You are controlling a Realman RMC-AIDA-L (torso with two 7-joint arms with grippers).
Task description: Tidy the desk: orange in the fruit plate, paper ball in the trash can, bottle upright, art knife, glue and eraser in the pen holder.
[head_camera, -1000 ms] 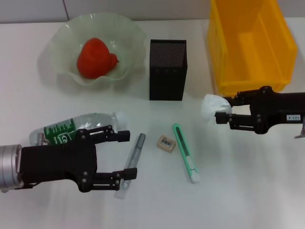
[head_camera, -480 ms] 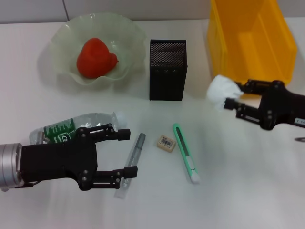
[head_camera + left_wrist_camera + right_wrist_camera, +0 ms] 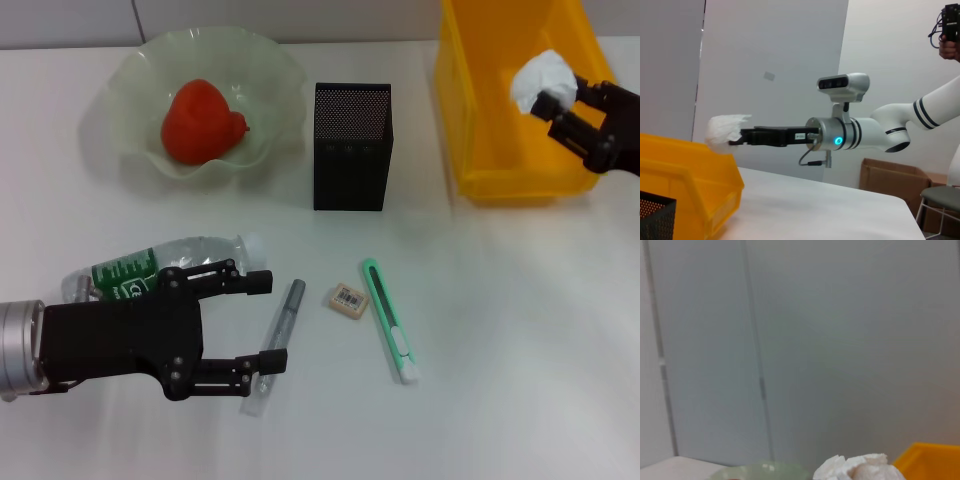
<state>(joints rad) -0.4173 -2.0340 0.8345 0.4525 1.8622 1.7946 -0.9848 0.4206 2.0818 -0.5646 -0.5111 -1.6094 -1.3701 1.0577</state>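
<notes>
My right gripper [image 3: 553,100] is shut on the white paper ball [image 3: 541,78] and holds it in the air over the yellow trash can [image 3: 500,120]; the left wrist view shows the paper ball [image 3: 726,129] above the trash can [image 3: 685,175] rim. The orange [image 3: 200,120] lies in the pale green fruit plate [image 3: 130,70]. My left gripper [image 3: 265,322] stands open over the desk [image 3: 520,350], one fingertip over the grey glue [image 3: 276,340], beside the lying bottle [image 3: 160,268]. The eraser [image 3: 347,298] and the mint-green art knife [image 3: 390,322] lie in front of the black mesh pen holder [image 3: 352,146].
The right arm [image 3: 860,135] reaches across above the bin. A cardboard box [image 3: 890,180] and a chair [image 3: 940,200] stand beyond the desk's far edge. A person's hand [image 3: 950,47] holds a device high up.
My right gripper has carried the paper ball from in front of the trash can back and up over the bin. The left arm has stayed still.
</notes>
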